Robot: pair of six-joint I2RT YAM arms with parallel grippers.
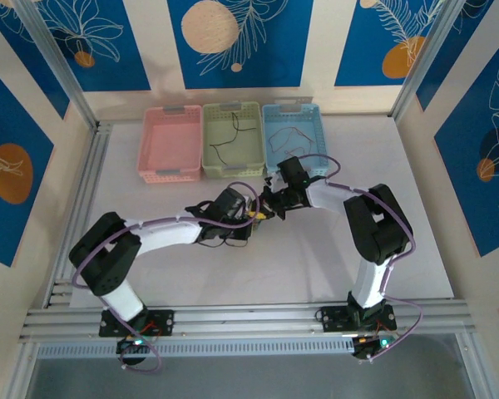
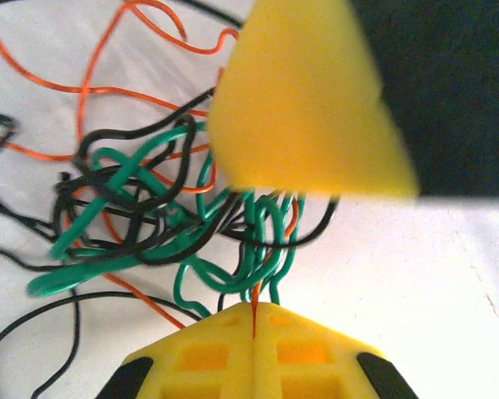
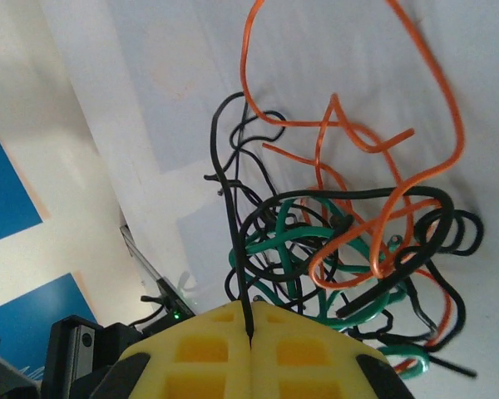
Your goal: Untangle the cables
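The cables (image 2: 150,208) are a knot of green, black and orange wires lying on the white table. My left gripper (image 2: 254,309) is shut on a single orange cable (image 2: 255,298) at the near edge of the knot. My right gripper (image 3: 249,309) is shut on a thin black cable (image 3: 237,241) that runs up away from the tangle (image 3: 358,249). A blurred yellow finger of the right gripper (image 2: 308,100) hangs just above the knot in the left wrist view. In the top view both grippers (image 1: 254,218) (image 1: 272,202) meet tip to tip at the table's middle, hiding the knot.
Three baskets stand side by side at the back: pink (image 1: 170,170), green (image 1: 209,137) with a loose black wire (image 1: 233,133) in it, and blue (image 1: 270,137) with another thin wire (image 1: 298,137). The aluminium frame runs along the left and front edges.
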